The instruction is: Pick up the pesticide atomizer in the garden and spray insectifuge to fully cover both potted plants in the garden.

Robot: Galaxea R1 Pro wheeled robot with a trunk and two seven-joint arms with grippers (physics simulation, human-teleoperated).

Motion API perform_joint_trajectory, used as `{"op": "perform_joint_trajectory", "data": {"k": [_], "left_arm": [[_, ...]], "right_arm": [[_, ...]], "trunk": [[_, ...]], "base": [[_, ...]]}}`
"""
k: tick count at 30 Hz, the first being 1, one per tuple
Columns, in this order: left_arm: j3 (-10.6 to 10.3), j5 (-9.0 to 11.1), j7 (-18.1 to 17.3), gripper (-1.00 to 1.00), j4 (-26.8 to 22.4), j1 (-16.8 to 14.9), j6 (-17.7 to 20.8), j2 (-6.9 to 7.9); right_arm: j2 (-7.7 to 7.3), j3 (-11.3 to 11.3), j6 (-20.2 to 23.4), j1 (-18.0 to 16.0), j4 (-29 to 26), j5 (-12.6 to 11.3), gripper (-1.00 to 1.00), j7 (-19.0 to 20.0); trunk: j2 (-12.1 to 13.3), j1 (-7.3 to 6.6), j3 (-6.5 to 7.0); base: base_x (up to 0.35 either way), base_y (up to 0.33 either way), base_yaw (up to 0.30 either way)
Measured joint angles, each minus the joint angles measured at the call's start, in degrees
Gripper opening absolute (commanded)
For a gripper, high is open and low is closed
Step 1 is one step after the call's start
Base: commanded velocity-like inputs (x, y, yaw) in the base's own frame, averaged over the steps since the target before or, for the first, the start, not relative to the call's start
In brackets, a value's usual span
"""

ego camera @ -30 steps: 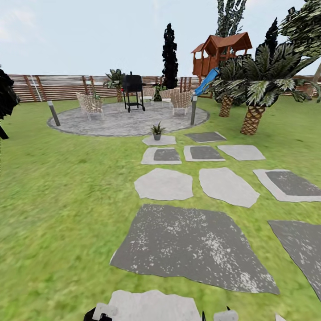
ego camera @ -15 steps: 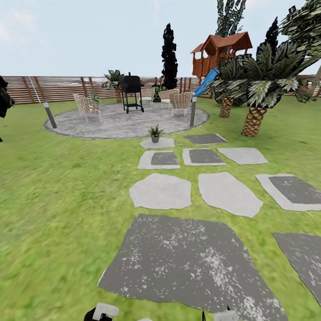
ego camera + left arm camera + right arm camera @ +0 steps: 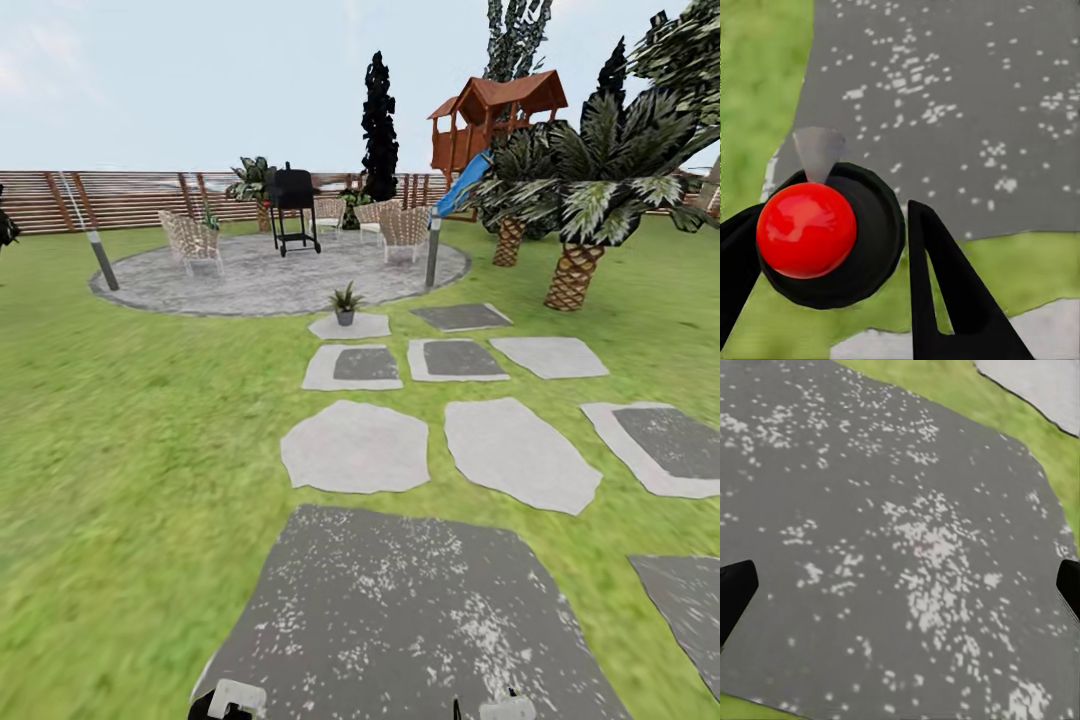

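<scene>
One potted plant (image 3: 345, 303), a small green rosette in a grey pot, stands on a pale stepping stone (image 3: 349, 326) just before the round patio (image 3: 275, 275), far ahead of me. In the left wrist view my left gripper (image 3: 836, 214) is shut on the pesticide atomizer (image 3: 862, 247), seen end-on as a round dark body with a glossy red ball and a pale see-through cone. My right gripper (image 3: 900, 589) hangs open over a dark speckled stone (image 3: 907, 532), its fingers wide apart with nothing between them. I cannot make out a second potted plant.
Grey stepping stones (image 3: 358, 446) lead across the lawn to the patio, which holds wicker chairs (image 3: 192, 240) and a black grill (image 3: 292, 205). Short post lamps (image 3: 433, 250) flank it. Palms (image 3: 575, 270) stand at the right. A brown slatted fence (image 3: 130, 198) closes the back.
The whole head view has shifted: I have rolled forward, so the stones have slid down the picture and the patio and plant sit slightly nearer. Both grippers stay as they were.
</scene>
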Motion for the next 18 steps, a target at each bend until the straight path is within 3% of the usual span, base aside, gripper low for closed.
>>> {"op": "perform_joint_trajectory", "data": {"k": [18], "left_arm": [[-0.01, 0.0, 0.0, -1.0, 0.0, 0.0, 0.0, 0.17]], "right_arm": [[0.0, 0.0, -0.02, -0.01, -0.02, 0.03, 1.0, 0.0]], "trunk": [[0.0, 0.0, 0.0]], "base": [[0.339, 0.0, 0.0]]}}
